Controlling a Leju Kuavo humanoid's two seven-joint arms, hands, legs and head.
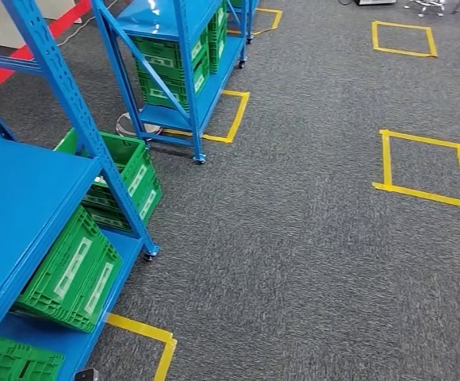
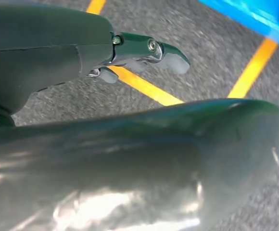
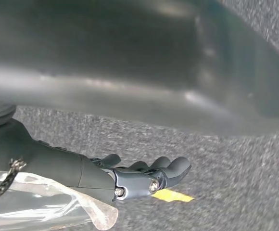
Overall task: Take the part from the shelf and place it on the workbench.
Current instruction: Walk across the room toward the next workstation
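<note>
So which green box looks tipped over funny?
The stack of two green crates under the nearest blue shelf. It only looks tilted, its ribbed sides and white labels facing out, and sits level like the other green crates.

warehouse/robot test floor: blue steel racks w/ green crates, grey carpet, yellow tape squares marking floor spots
</note>
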